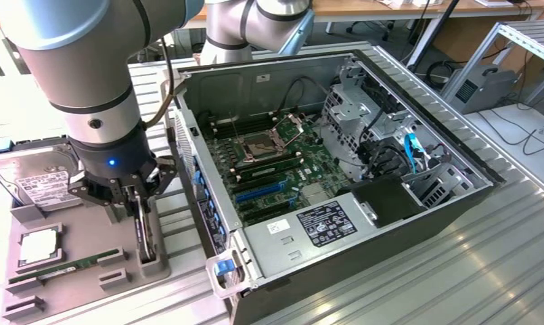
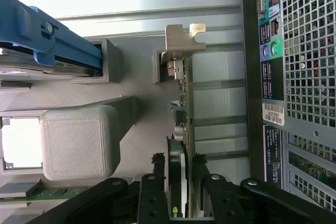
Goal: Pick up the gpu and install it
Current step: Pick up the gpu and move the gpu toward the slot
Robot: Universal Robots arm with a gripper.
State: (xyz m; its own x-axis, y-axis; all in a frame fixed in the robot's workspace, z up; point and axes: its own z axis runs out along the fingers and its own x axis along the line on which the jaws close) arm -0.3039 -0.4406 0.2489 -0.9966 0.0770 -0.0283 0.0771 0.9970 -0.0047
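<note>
While the hand (image 1: 139,203) is hanging directly over the gpu (image 1: 147,237), the gpu is standing on edge in a tray (image 1: 74,291) slot on the worktop (image 1: 488,271). Its long axis is running out from under the hand toward the bracket (image 2: 181,38). I cannot tell whether the hand is pinching it. Beyond, the open case (image 1: 344,169) is lying just beside the tray.

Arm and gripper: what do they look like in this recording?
The arm is a thick silver-grey tube with black joint bands and a dark cable running alongside. Its black wrist section carries a small blue light, and the gripper is black with bolted links.
</note>
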